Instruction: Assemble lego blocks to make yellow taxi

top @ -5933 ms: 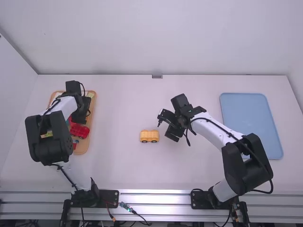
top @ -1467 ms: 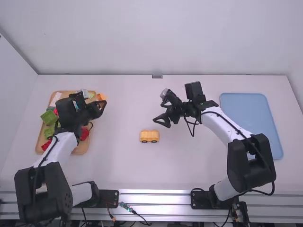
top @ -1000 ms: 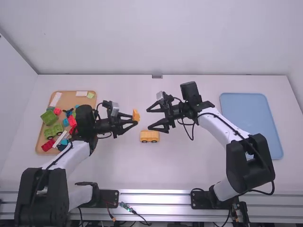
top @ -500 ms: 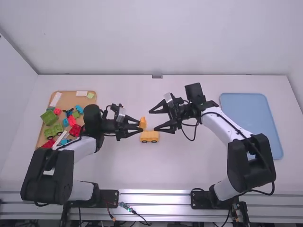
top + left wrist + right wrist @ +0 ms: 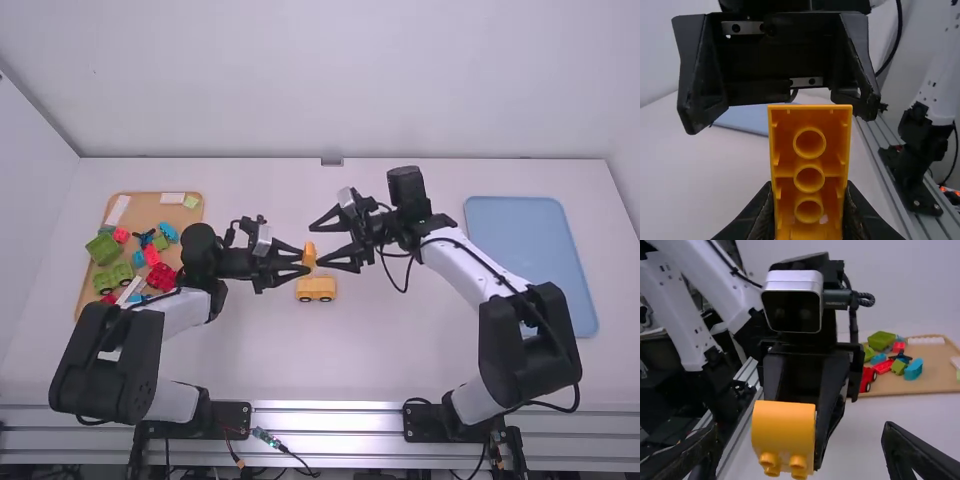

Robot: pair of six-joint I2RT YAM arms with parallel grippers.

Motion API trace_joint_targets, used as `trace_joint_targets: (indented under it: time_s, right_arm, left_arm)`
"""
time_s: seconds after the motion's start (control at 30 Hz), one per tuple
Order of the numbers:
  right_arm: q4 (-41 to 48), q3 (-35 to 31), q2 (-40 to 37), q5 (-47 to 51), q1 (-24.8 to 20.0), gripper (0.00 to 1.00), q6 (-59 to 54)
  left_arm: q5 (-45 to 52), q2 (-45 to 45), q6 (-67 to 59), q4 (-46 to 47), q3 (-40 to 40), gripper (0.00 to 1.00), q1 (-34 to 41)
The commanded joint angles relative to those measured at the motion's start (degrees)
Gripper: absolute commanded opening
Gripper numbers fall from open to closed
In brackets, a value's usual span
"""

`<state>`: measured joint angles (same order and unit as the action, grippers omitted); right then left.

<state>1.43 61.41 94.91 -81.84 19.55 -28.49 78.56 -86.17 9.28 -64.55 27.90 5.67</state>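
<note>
- My left arm [image 5: 180, 312] reaches forward from its base and bends inward, its big black elbow [image 5: 110, 365] low and outward.
- My left gripper [image 5: 304, 262] points across toward my right side, its two fingers [image 5: 759, 212] drawn in with a narrow gap between them.
- My right arm [image 5: 465, 268] leans forward and inward from its elbow [image 5: 530, 345].
- My right gripper [image 5: 316, 244] faces the left one, its fingers [image 5: 910, 455] spread wide apart.
- My two grippers meet tip toward tip, close together, between my arms.
- My left wrist's camera [image 5: 792, 305] faces my right wrist.
</note>
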Motion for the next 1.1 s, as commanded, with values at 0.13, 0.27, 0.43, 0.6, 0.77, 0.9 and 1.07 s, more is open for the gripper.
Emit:
trace_joint_targets:
  time_s: [0.13,0.27,0.43,0.6,0.77,0.9,1.07]
  right_arm:
    - [-7.6,-2.0,-0.5,5.3,1.9,0.80,12.0]
    - [-15.8,-4.5,-0.5,5.7,1.6,0.77,18.2]
    - [-26.9,-8.0,-0.5,5.7,0.6,0.67,25.9]
    - [-35.0,-9.9,-0.5,5.6,0.6,0.61,31.6]
    - [-36.0,-10.3,-0.5,5.6,1.2,0.59,31.7]
    - [-35.9,-10.4,-0.5,5.6,1.0,0.51,31.7]
    - [-36.0,-10.4,-0.5,5.3,1.2,0.43,31.7]
  left_arm:
    - [-3.5,-0.3,1.0,0.5,2.1,0.01,0.3]
    - [-3.1,-0.3,0.5,3.0,4.0,0.01,0.3]
    - [-2.8,-0.3,0.5,3.4,4.9,0.01,0.3]
    - [-3.0,-0.3,-2.3,6.2,4.7,0.01,0.3]
    - [-3.0,-0.3,-3.5,7.4,4.7,0.02,0.3]
    - [-3.0,-0.3,-3.6,7.2,4.7,0.01,0.3]
    - [-3.0,-0.3,-3.6,7.2,4.7,0.01,0.3]
